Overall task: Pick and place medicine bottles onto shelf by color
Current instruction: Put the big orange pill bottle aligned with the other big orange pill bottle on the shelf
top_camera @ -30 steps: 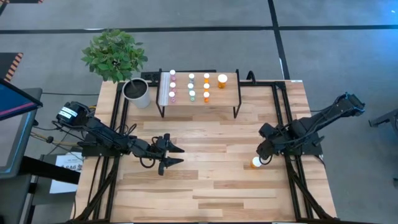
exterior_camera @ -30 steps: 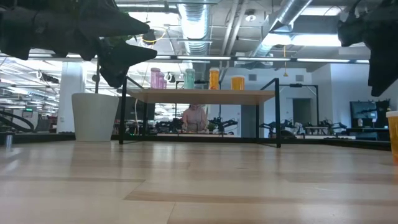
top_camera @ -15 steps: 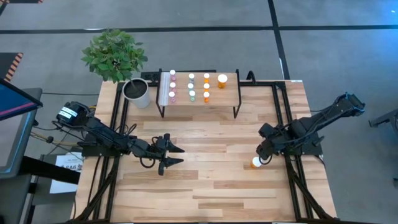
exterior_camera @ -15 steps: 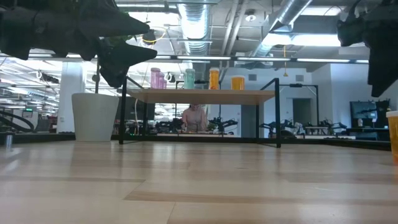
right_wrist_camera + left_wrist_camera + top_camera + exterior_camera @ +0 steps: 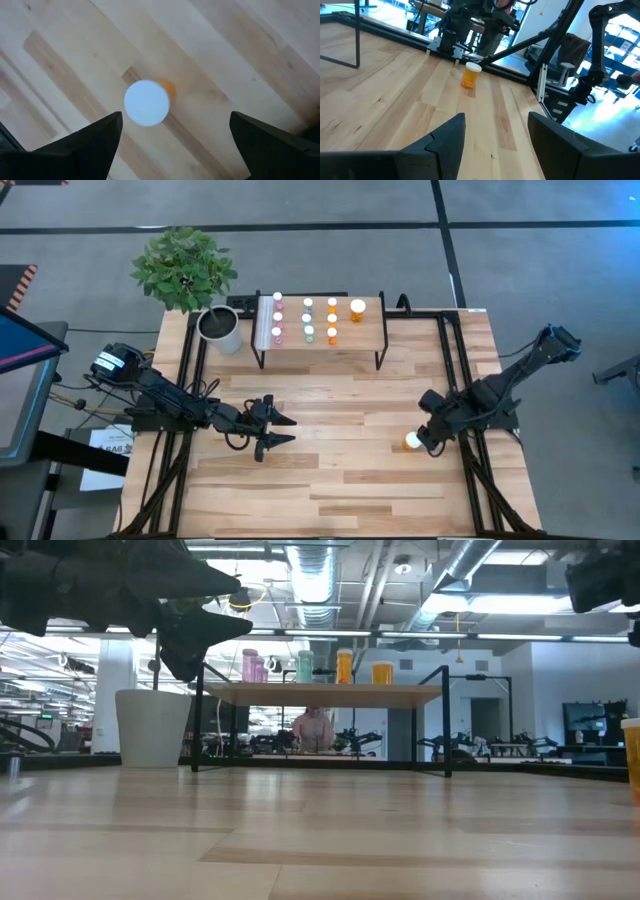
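1. High view: right gripper (image 5: 428,439) beside orange bottle (image 5: 411,441) on table (image 5: 340,480); shelf (image 5: 372,330) well apart.
2. Right wrist: fingers spread wide above white cap, bottle upright.
3. Left gripper (image 5: 274,429) parted, idle mid-table.

Bare tabletop (image 5: 340,405) lies open between shelf (image 5: 365,340) and arms.

Workshop hall with a grey floor and open ceiling

A grey floor (image 5: 320,205) crossed by dark lines surrounds the light-wood desk (image 5: 340,480). Behind the left end effector (image 5: 277,430), a leafy plant (image 5: 183,267) stands in a pale pot (image 5: 220,328). Overhead run silver ducts (image 5: 310,570) and strip lights; a seated person (image 5: 313,729) and workbenches show far off.
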Controlling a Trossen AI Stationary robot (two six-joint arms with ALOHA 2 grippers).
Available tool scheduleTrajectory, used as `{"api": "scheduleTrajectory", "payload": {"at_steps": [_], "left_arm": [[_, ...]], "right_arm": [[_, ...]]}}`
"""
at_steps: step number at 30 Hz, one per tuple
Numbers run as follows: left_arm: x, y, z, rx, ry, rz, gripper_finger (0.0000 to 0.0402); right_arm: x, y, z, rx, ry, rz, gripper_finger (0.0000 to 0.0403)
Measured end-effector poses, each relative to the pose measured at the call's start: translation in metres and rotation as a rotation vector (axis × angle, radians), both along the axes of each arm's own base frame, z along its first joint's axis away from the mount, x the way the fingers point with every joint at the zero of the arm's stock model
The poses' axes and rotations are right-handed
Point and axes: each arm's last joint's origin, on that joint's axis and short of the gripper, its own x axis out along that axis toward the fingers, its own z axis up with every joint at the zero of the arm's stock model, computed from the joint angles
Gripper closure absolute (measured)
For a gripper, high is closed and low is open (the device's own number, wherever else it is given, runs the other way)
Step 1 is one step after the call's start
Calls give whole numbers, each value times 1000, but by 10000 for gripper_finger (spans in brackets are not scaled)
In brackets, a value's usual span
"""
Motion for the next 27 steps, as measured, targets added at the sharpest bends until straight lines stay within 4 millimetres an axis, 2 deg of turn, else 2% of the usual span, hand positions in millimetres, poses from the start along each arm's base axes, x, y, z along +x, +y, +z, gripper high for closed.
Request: {"api": "scheduleTrajectory", "payload": {"at_steps": [18, 27], "left_arm": [[0, 0, 0, 1, 0, 0, 198], [0, 0, 0, 6, -1, 0, 198]], "right_arm": [[-2, 19, 1, 42, -57, 111, 10], [7, 31, 11, 129, -182, 198, 13]]}}
